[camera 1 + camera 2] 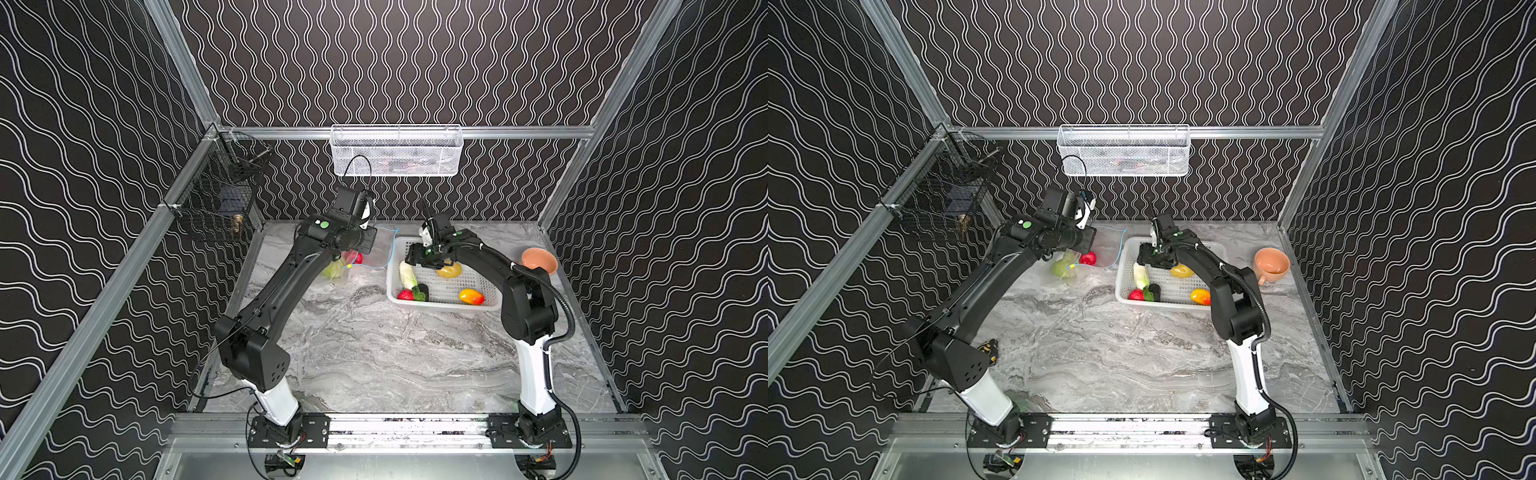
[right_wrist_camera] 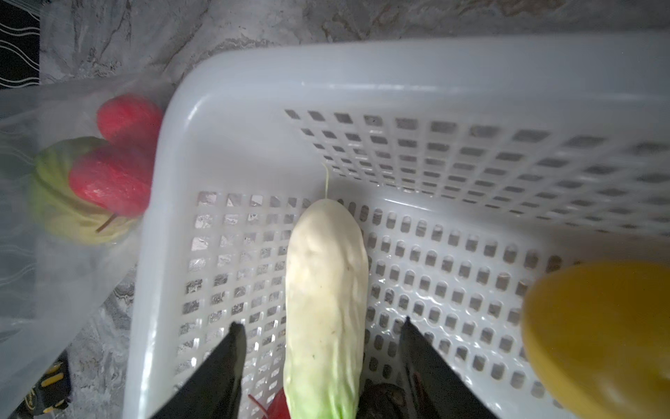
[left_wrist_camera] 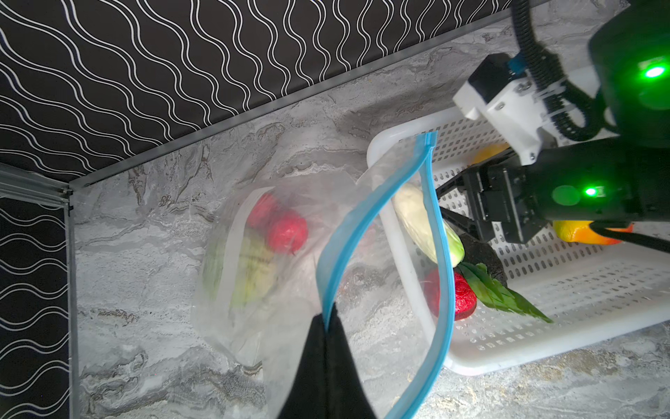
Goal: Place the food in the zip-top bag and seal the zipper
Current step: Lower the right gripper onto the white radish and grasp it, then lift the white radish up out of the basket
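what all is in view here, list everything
basket: 1, white, on table
zip-top bag: 1, clear, beside basket
zipper: 1, light blue, bag mouth
melon: 1, green, inside bag
strawberries: 3, red, two in bag, one in basket
radish: 1, white, in basket
eggplant: 1, dark, in basket
lemon: 1, yellow, in basket
mango: 1, orange-yellow, in basket
cup: 1, orange, table's right edge
wire baskets: 2, white back rail, black left rail
left tool: shut on zipper
right tool: open, straddling radish

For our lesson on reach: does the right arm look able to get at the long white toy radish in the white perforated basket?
Probably yes: the right arm's open fingers flank the long white toy radish, with nothing lying over it.
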